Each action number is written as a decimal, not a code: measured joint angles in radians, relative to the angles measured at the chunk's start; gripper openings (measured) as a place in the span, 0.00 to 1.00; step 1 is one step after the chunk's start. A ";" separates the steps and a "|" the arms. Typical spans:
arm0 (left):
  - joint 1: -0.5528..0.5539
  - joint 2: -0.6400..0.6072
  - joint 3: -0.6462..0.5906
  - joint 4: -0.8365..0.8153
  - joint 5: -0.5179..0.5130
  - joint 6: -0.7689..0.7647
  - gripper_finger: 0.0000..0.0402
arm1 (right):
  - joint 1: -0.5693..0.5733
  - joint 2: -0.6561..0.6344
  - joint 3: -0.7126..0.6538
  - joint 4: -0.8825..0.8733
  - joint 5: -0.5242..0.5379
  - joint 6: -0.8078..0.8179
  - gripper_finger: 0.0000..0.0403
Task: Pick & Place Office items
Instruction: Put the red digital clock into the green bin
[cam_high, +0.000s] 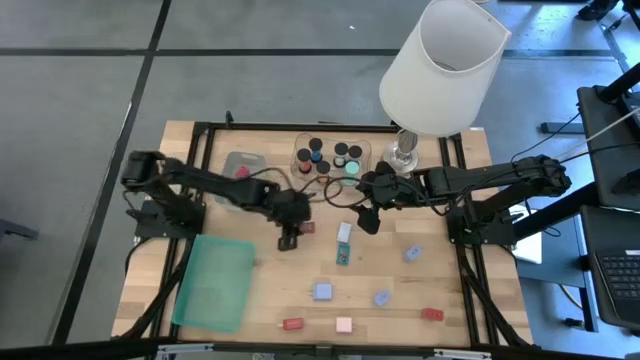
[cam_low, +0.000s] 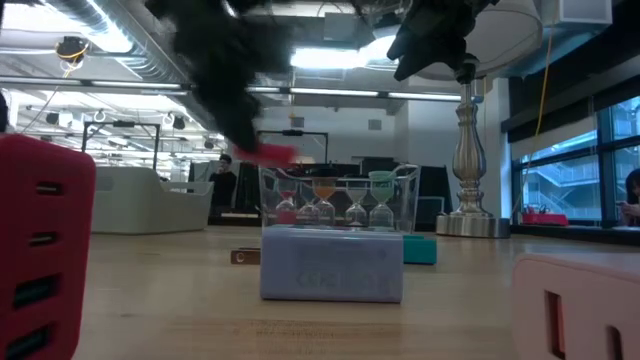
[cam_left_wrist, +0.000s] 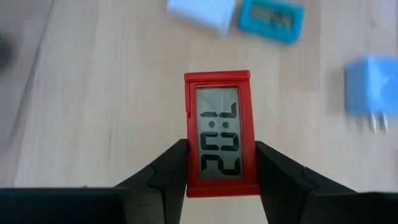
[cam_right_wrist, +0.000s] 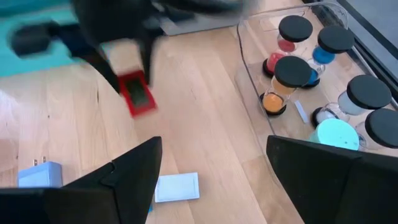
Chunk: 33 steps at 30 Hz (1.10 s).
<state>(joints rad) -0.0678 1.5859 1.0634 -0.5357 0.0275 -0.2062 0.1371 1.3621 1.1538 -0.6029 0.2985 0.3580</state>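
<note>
Pale wood-plank surface (cam_high: 270, 300) in a black frame, grey floor around it. Low view looks into an open office: ceiling strip lights, windows at one side, a person standing far back. White-shaded lamp (cam_high: 440, 65) stands at the far edge of the surface.

My left claw (cam_left_wrist: 221, 165) is closed on a small red digital clock (cam_left_wrist: 221, 130), one finger on each long side, display facing up. In the high view my left claw (cam_high: 290, 235) sits near the middle of the surface; in the low view the clock appears lifted clear of the wood. My right claw (cam_right_wrist: 211, 180) hangs wide apart and empty, just beside the clear tray, with a white card (cam_right_wrist: 177, 186) below it.

Loose on the wood: teal clock (cam_high: 344, 256), blue blocks (cam_high: 322, 291), pink block (cam_high: 344, 324), red pieces (cam_high: 292, 324).

Clear tray (cam_right_wrist: 249, 68) holds sand timers with dark caps (cam_right_wrist: 292, 68), coloured red, blue, orange and teal. A second clear tray (cam_high: 235, 160) holds something red. Flat green lid (cam_high: 213, 282) lies at my left.
</note>
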 joint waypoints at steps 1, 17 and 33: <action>-0.028 -0.026 0.000 -0.052 -0.018 -0.042 0.38 | 0.000 0.000 0.000 0.001 0.000 0.000 0.73; -0.558 -0.227 -0.050 -0.630 0.031 -1.035 0.39 | 0.000 0.000 0.000 0.012 0.008 0.017 0.73; -0.663 -0.230 -0.398 -0.128 0.035 -1.168 0.40 | 0.000 0.000 0.000 0.034 0.008 0.027 0.73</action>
<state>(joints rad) -0.7310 1.3563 0.6656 -0.6633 0.0624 -1.3744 0.1373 1.3620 1.1538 -0.5694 0.3065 0.3847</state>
